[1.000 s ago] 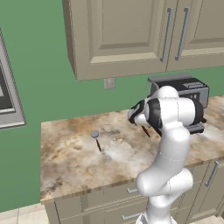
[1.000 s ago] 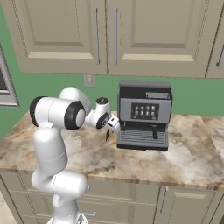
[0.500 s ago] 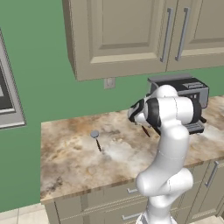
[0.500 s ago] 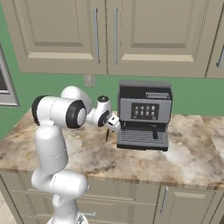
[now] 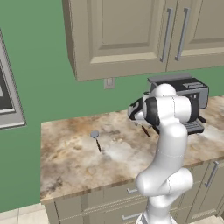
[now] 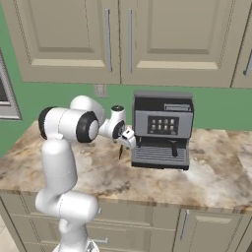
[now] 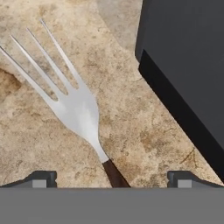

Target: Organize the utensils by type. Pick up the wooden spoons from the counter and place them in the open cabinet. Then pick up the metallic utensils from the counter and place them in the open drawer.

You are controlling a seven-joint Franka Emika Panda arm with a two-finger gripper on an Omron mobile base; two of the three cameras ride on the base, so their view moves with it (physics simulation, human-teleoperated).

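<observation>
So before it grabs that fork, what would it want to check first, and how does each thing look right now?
1. Fork lined up between the fingers: ok. In the hand view its dark handle runs down midway between the two fingertips.
2. Gripper open wide enough: ok. The tips stand far apart, one on each side of the handle.
3. Fork lying flat on the counter: ok, tines pointing away from the hand.
4. Room beside the coffee machine: cannot tell. Its dark body sits close by one fingertip.
5. Other metal utensil out of the way: ok, it lies apart on the counter.
6. Open drawer ready: no, the drawers under the counter are shut.
</observation>
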